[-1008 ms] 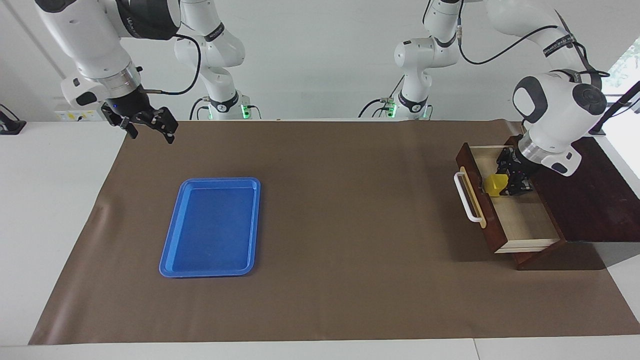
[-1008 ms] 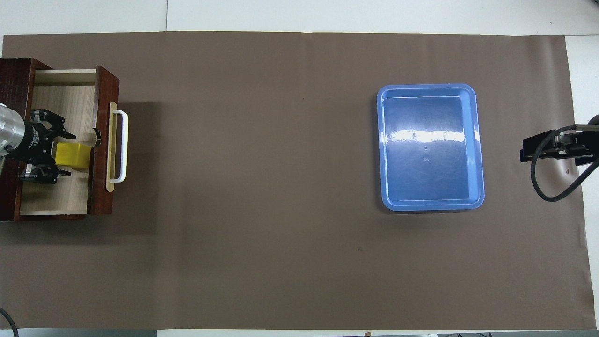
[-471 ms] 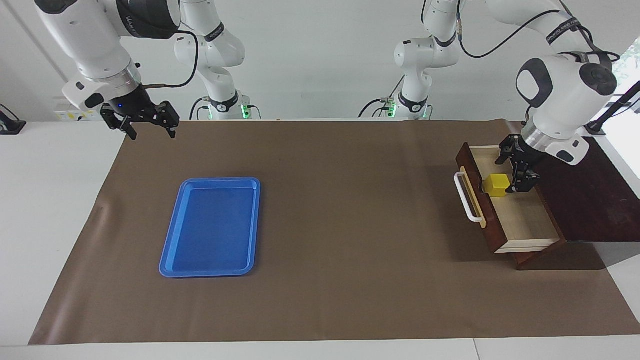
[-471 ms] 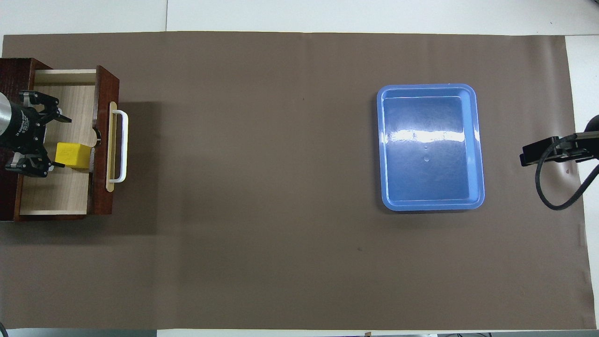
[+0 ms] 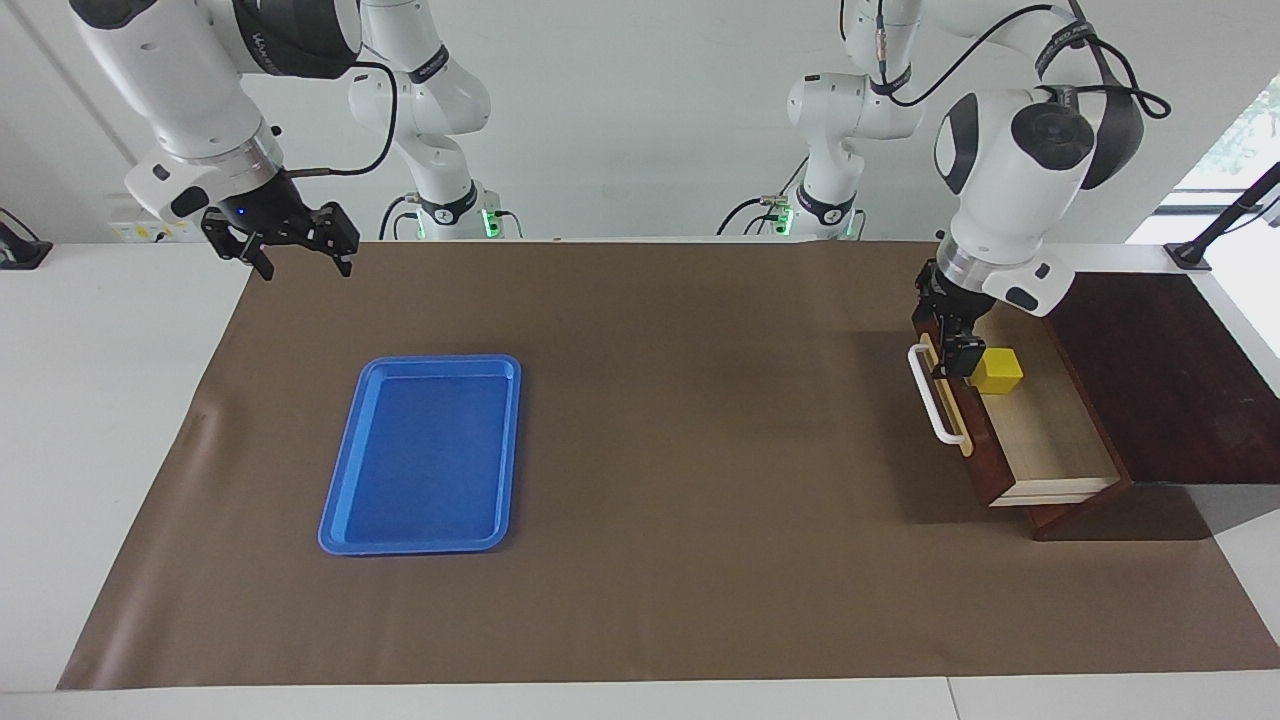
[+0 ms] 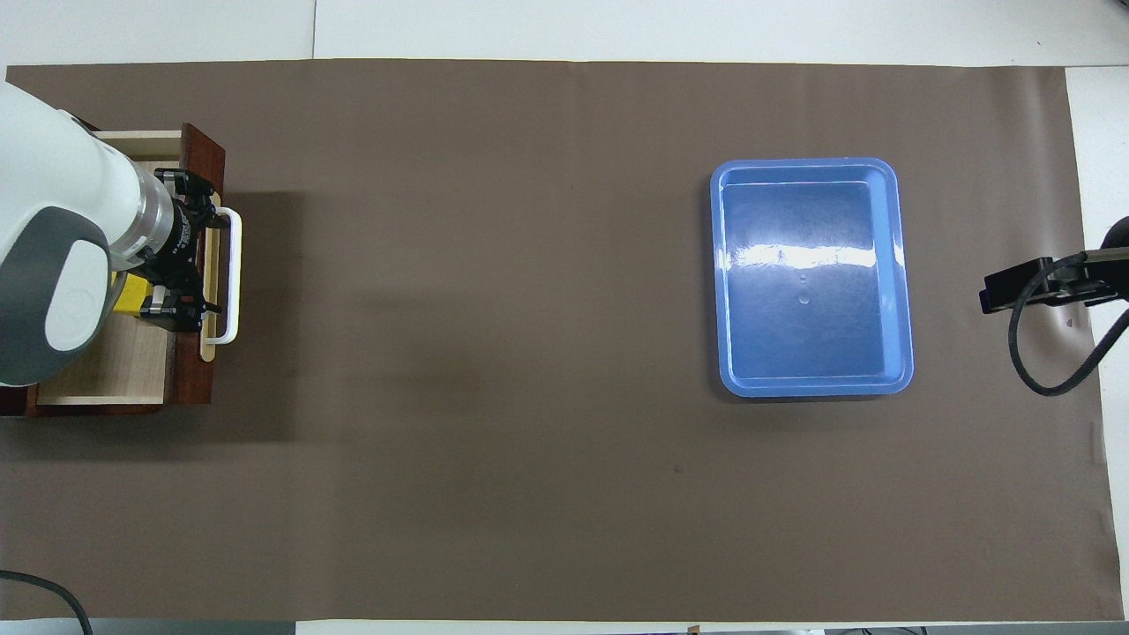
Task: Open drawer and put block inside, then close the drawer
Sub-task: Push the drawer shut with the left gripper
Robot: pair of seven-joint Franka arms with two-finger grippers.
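- At the left arm's end of the table, the left gripper (image 5: 950,335) hangs over the front panel of the drawer (image 5: 1040,430), by its white handle (image 5: 930,400); its jaws stand apart and hold nothing.
- Pulled out of the slanted wooden box (image 5: 1170,380), the drawer shows its light wood floor.
- Inside the drawer, the yellow block (image 5: 998,369) rests on that floor, close against the front panel and just beside the left gripper, free of its fingers.
- Toward the right arm's end, the right gripper (image 5: 290,250) waits in the air over the end of the brown mat (image 5: 680,480), jaws apart and empty.
- About as far from the robots as that gripper's spot, a blue tray (image 5: 335,520) lies flat on the mat, well apart from the drawer.
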